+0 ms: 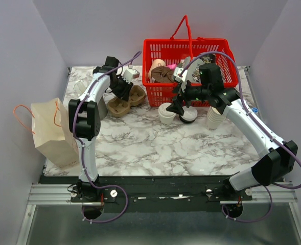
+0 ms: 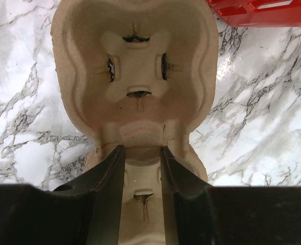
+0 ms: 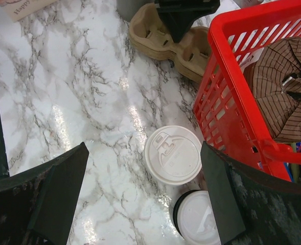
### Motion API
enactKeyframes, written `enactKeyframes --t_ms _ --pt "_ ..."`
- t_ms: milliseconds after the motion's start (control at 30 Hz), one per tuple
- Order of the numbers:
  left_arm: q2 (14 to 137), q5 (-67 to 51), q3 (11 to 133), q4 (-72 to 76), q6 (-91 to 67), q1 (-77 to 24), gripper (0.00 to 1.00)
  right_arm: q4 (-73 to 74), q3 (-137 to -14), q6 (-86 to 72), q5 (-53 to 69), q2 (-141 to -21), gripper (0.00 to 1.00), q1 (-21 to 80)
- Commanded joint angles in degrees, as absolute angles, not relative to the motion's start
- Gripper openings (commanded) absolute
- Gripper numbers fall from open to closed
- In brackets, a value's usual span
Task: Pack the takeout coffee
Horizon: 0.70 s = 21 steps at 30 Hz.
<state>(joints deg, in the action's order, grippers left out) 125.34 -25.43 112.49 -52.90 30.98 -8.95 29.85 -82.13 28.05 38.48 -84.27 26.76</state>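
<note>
Right gripper [image 3: 143, 163] hangs wide open and empty over the lidded coffee [image 3: 173, 154] — the cup stands on the marble table [image 3: 78, 92] at centre frame, just beside the red basket [image 3: 227, 102]. Left gripper [image 2: 142, 151] pinches the cardboard carrier [image 2: 135, 61] — upper left of centre in the overhead view.

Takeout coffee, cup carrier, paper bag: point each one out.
takeout coffee [image 3: 173, 154], right wrist view, centre of its white lid.
cup carrier [image 2: 137, 76], left wrist view, floor of its upper well.
paper bag [image 1: 50, 133], top external view, middle of its brown front face.
</note>
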Motion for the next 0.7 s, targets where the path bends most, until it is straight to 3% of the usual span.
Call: enactKeyframes --t_ms 0,133,333,367,400,433,467,533,667 --pt "122.17 -26.63 111.88 -50.62 29.89 -8.61 0.19 30.15 -83.23 28.48 37.88 -84.82 1.00 26.63" --pt "120.94 -27.07 114.52 -52.73 28.30 -8.18 0.08 30.15 -83.06 28.65 37.62 -84.64 1.00 26.63" --pt "118.74 -27.77 113.21 -52.47 26.72 -7.73 0.07 29.97 -83.49 28.48 38.14 -85.25 1.00 26.63" --pt "118.65 -27.08 112.86 -52.21 26.81 -7.73 0.13 29.97 -83.76 28.48 38.14 -85.34 1.00 26.72" --pt "118.65 -26.64 112.59 -51.86 26.89 -7.73 0.24 30.06 -83.93 28.39 38.14 -85.34 1.00 26.63" --pt "118.48 -26.28 111.20 -50.64 26.89 -7.73 0.43 29.97 -84.02 28.39 38.23 -85.43 1.00 26.63" --pt "118.04 -25.93 110.40 -49.93 27.59 -7.73 0.49 30.06 -84.20 28.30 38.23 -85.52 1.00 26.63" --pt "117.95 -25.84 108.99 -48.87 28.30 -7.73 0.57 30.06 -84.20 28.30 38.14 -85.43 1.00 26.63" --pt "120.14 -25.40 109.25 -49.13 29.09 -7.73 0.63 30.32 -83.85 28.39 37.88 -85.17 1.00 26.63"
